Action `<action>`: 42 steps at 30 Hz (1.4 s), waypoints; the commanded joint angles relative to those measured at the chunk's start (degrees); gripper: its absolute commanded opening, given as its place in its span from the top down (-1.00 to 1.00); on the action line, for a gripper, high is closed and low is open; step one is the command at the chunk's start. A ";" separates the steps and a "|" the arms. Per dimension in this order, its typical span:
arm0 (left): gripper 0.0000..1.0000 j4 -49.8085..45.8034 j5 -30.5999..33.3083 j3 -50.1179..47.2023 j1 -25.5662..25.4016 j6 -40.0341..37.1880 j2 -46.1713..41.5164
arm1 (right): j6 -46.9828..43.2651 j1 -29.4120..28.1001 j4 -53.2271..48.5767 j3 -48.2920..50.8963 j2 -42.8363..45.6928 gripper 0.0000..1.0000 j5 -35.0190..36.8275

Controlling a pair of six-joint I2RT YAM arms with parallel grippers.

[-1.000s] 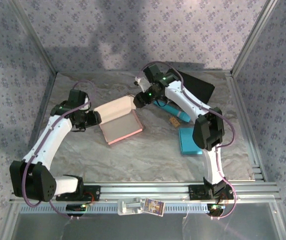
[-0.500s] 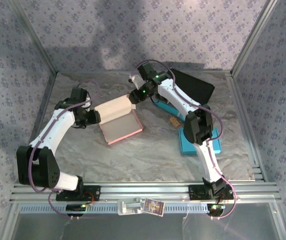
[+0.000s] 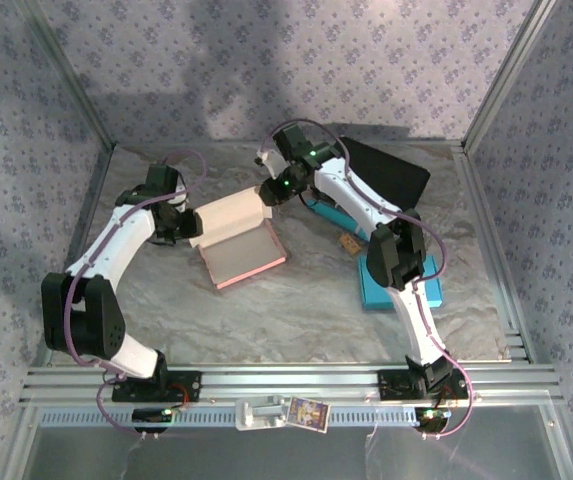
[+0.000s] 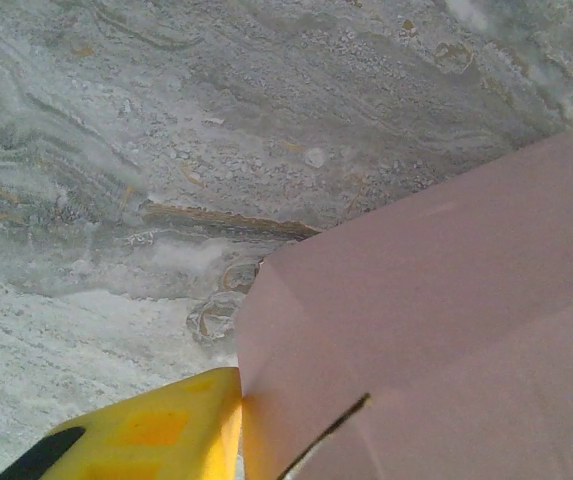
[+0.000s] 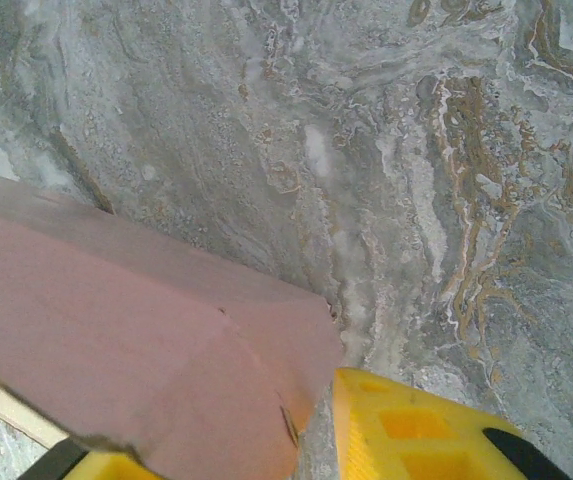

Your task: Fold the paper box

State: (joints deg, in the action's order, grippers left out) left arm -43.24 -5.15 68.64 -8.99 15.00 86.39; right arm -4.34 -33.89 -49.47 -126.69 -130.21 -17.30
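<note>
Pink paper box lies at the middle of the top view on the marbled table. The left gripper sits at its left edge, one yellow finger touching the paper; its grip cannot be told. The right gripper meets the upper-right corner, its yellow fingers apart with a flap between them; whether they pinch it is unclear.

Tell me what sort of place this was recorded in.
Most likely a lab robot test cell. An aluminium frame carries patterned walls on three sides, and a left arm and a right arm are bolted at the near edge of the table.
</note>
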 commanded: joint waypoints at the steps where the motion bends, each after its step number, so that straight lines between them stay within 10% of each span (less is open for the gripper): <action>1: 0.38 0.45 -1.14 1.87 0.52 -1.47 0.74 | 0.37 -0.53 -1.26 -1.84 -1.18 0.50 0.85; 13: 0.81 1.05 -0.97 2.72 0.50 -0.66 1.80 | 2.27 -1.81 -1.33 -1.76 -0.40 1.00 7.67; 42: 1.00 24.80 -4.64 2.61 -1.77 15.78 9.05 | 37.45 -3.10 9.67 13.21 8.59 1.00 28.59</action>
State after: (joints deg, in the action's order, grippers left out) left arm -24.25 -9.67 72.23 -10.48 29.67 95.81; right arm 29.52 -37.50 -41.21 -116.71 -124.14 7.55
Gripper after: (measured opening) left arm 0.047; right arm 0.052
